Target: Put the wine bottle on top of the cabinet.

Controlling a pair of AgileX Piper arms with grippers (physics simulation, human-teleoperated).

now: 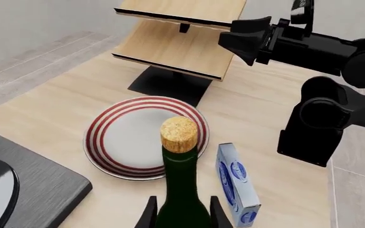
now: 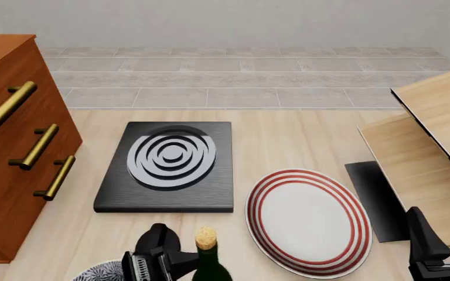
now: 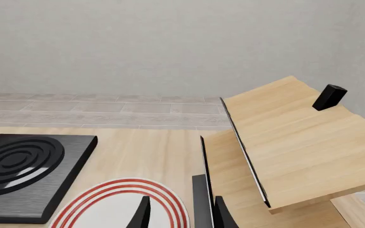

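Pale wood table (image 2: 287,140), grey tiled floor (image 2: 233,76) beyond; left jaws gripping wine bottle (image 1: 181,190), right jaws open.

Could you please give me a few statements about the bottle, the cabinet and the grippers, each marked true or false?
1. The left gripper holds the wine bottle. True.
2. The bottle stands on top of the cabinet. False: it is in the gripper, off the cabinet.
3. The red-ringed plate lies right of the black burner in the front view. True.
4. The right gripper grips the plate. False: its fingers are apart, holding nothing.
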